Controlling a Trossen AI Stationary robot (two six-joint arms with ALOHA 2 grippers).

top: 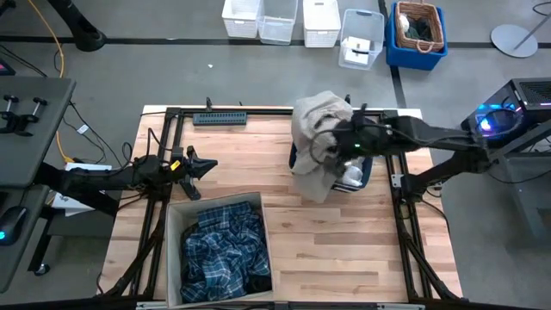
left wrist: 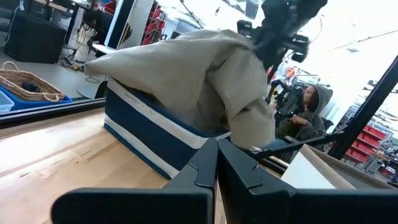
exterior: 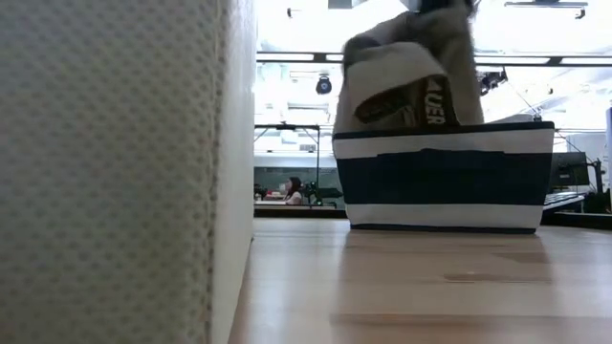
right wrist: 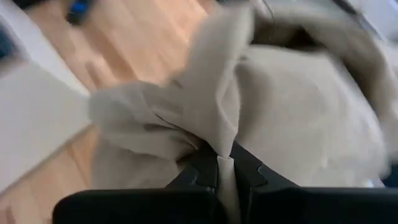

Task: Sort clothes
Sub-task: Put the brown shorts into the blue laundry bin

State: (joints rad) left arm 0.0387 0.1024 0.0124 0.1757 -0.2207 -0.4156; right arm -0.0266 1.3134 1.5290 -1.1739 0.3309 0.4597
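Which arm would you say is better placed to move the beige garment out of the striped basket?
Right: its gripper is shut on the beige garment above the striped basket; the left gripper waits shut.

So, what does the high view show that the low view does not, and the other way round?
Only the high view shows both arms: the right gripper shut on the beige garment, the left gripper shut over bare wood, and the plaid shirt inside the grey bin. Only the low view shows the basket's stripes and a person far behind. Both show the garment over the striped basket.
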